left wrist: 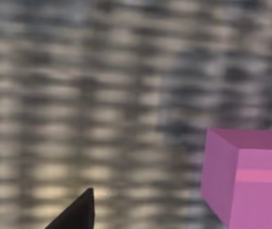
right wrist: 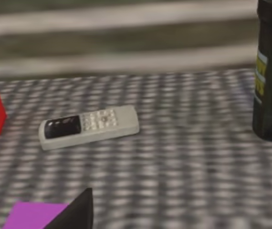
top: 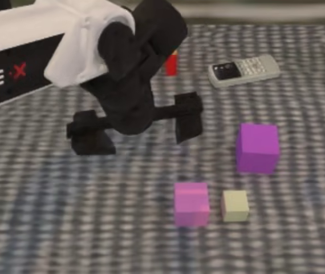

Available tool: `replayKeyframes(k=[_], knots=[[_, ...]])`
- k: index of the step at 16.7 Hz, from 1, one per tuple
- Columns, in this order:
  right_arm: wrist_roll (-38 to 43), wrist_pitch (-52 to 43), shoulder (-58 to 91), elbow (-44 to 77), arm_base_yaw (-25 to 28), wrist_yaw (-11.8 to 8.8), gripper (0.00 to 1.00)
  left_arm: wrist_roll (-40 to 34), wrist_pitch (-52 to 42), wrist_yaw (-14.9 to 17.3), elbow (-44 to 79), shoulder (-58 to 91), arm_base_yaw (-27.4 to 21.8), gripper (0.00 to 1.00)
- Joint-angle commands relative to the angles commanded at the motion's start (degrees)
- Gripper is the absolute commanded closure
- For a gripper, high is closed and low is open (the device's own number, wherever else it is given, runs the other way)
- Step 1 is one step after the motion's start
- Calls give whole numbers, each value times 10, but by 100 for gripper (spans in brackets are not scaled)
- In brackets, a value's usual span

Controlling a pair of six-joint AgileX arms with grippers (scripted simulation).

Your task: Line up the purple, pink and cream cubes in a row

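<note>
Pink cube (top: 191, 204) sits on the woven grey bench (top: 65, 228), front-centre. Cream cube (top: 235, 206) is just beside it on the right, a thin gap between, not touching. Purple cube (top: 257, 147) stands farther back and to the right of the pink one, apart from both, out of line w/ the pair. Left claw (top: 137, 128) hangs above the bench, back-left of the pink cube, fingers spread wide, holding nothing; left wrist view catches the pink cube close by. Grey phone handset (top: 244, 71) lies well behind the pink cube, a red fries carton (top: 171, 63) left of it. Right claw: only a dark tip shows in right wrist view, state can't be told.
</note>
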Motion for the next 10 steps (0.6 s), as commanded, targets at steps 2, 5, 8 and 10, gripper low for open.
replayKeyframes(k=[2,5,8,10], knots=[[25,-59,106,89,19,1,0,32,49,0,-84,-93,42,0],[64,-158,293,230,50,2,0,90,131,1,-227,-248,110,0],[105,-264,494,374,84,2,0,158,220,3,-377,-414,181,0],[130,-328,613,461,106,1,0,208,280,5,-473,-529,228,0]])
